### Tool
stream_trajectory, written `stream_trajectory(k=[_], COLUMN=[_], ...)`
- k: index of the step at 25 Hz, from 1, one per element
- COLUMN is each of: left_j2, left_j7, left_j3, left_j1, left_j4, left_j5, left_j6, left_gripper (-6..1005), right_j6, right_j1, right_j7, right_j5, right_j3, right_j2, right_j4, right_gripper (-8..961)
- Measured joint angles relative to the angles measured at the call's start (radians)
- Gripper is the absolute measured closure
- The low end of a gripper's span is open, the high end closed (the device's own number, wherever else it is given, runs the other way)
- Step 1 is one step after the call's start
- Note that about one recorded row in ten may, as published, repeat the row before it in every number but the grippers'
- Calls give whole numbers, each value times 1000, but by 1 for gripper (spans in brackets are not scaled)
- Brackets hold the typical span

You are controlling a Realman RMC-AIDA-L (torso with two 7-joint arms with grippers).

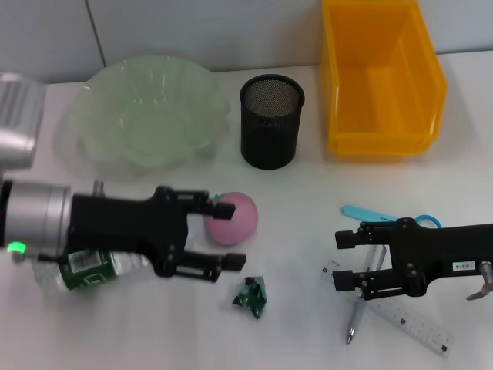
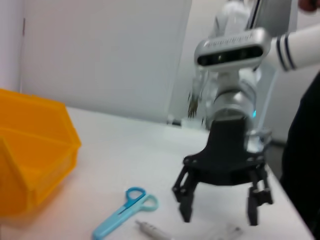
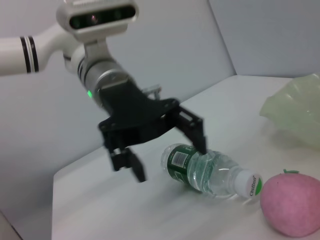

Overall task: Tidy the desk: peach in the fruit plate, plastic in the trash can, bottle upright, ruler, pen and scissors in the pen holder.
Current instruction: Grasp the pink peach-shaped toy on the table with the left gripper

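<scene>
Hovering with spread fingers just beside the pink peach (image 1: 232,218): left gripper (image 1: 218,233), holding nothing, above the lying bottle (image 3: 210,171), which rests on its side on the white desk (image 1: 139,331). Right gripper (image 1: 349,260) also wide open and empty, low over the pen (image 1: 357,314) and the ruler (image 1: 412,325), with the blue scissors (image 2: 125,211) just beside. Green plastic scrap (image 1: 251,295) between both grippers. Farther back, green fruit plate (image 1: 150,116), black mesh pen holder (image 1: 271,121) and yellow bin (image 1: 380,77), all standing apart.
</scene>
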Motion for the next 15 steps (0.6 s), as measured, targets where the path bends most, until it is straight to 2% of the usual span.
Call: stream_trajectory(k=[5,8,9,10,15], left_j2=[-27,-48,-48,-57,-63], left_j7=[-132,-197,-197,-245,-348], left_j3=[-13,-25,-25,-18,6], left_j1=[-69,-114,-114,-144,-225], left_j4=[177,263,263,311,331], left_j5=[190,301,301,371,491], left_j6=[-38,-35,-35,-34,-50], left_gripper=[243,245,246,246,250], right_j6=[0,0,0,0,0], right_j1=[-5,-8,-8,-8,-8], right_j7=[3,5,5,6,9], right_j5=[0,0,-1,-1,-1], right_j3=[0,0,0,0,4], right_j2=[-2,-3,-3,-3,-6], right_j4=[1,0,0,-1,-4], right_gripper=[166,165,165,165,166])
